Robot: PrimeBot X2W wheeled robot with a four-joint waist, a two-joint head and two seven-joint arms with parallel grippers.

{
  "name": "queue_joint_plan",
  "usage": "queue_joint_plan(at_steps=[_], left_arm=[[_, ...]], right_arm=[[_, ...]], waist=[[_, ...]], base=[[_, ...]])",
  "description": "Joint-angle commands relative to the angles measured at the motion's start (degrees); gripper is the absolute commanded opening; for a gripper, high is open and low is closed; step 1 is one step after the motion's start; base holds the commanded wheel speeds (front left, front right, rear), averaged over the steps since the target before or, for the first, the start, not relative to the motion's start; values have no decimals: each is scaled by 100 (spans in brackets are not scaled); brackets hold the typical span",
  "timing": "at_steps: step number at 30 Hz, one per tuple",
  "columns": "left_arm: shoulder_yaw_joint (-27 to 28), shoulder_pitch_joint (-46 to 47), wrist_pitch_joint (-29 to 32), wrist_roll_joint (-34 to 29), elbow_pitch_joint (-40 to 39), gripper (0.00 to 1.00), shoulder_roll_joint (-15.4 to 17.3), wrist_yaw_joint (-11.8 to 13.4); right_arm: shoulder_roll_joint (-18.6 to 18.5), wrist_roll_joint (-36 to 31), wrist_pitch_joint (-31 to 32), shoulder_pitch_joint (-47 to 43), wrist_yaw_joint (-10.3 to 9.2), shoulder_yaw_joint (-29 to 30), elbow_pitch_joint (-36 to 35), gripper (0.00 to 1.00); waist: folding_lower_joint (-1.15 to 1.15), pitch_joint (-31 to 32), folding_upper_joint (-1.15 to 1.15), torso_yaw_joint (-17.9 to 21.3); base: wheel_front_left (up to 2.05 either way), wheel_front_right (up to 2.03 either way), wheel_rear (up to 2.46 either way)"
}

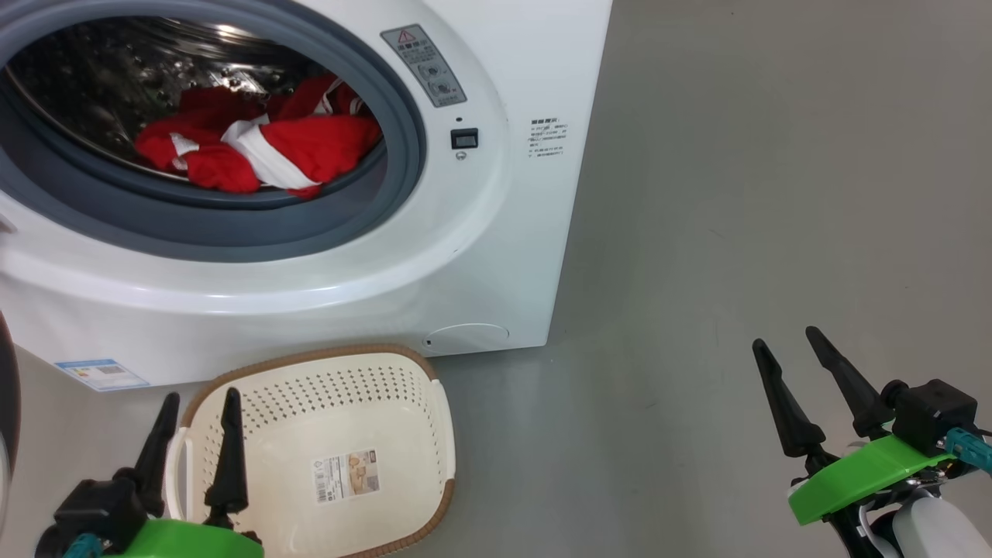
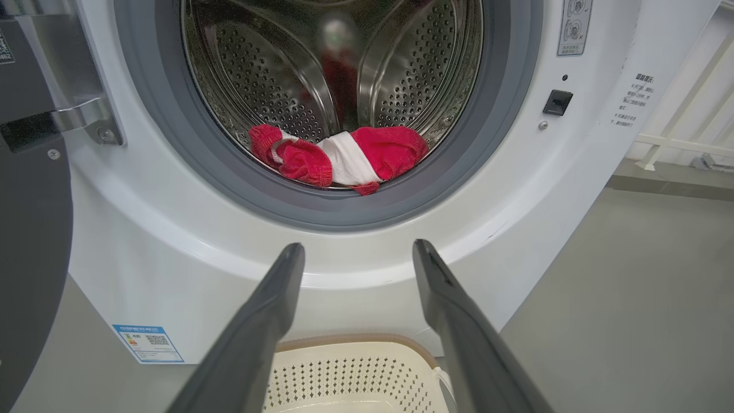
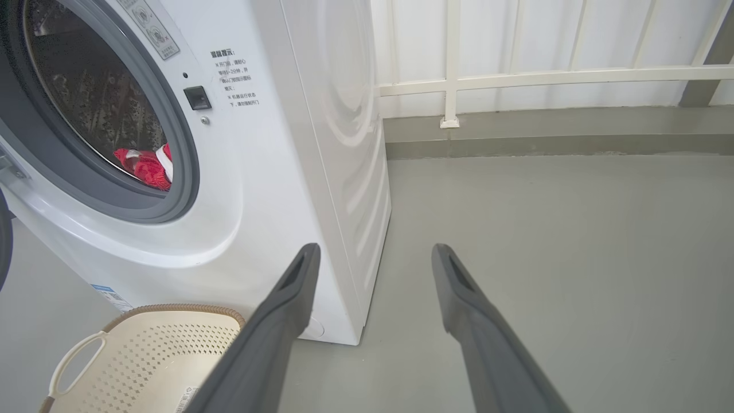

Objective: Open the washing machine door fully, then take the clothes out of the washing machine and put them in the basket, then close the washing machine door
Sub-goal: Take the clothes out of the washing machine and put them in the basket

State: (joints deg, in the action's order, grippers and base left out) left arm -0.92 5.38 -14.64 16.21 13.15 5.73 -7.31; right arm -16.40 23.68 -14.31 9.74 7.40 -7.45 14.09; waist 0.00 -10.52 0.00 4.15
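Red clothes (image 1: 263, 151) lie bunched at the front lip of the washing machine (image 1: 349, 287), straight ahead of and above the left gripper (image 1: 201, 395), which hangs spread and empty over the basket (image 1: 310, 355). The right gripper (image 1: 785, 339), also spread and empty, sits farther off beside the machine.

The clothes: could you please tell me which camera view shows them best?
The head view: the clothes appear largest there, stripes clear. The left wrist view shows them smaller, head-on; the right wrist view catches a sliver behind the gasket.
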Motion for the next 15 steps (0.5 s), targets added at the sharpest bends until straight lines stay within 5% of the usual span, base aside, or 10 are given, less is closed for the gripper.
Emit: queue_joint_plan(at_steps=[1,15], left_arm=[[178,195,-36,-42,-26,100,83,-18],[-69,1512,-36,-131,1137,100,174,-18]], right_arm=[[-47,-61,-69,63,9,-131,-125,100],[43,-64,-69,255,9,-196,-177,100]], waist=[[0,-2,0,1],[0,-426,0,166]], base=[[0,0,0],[0,0,0]])
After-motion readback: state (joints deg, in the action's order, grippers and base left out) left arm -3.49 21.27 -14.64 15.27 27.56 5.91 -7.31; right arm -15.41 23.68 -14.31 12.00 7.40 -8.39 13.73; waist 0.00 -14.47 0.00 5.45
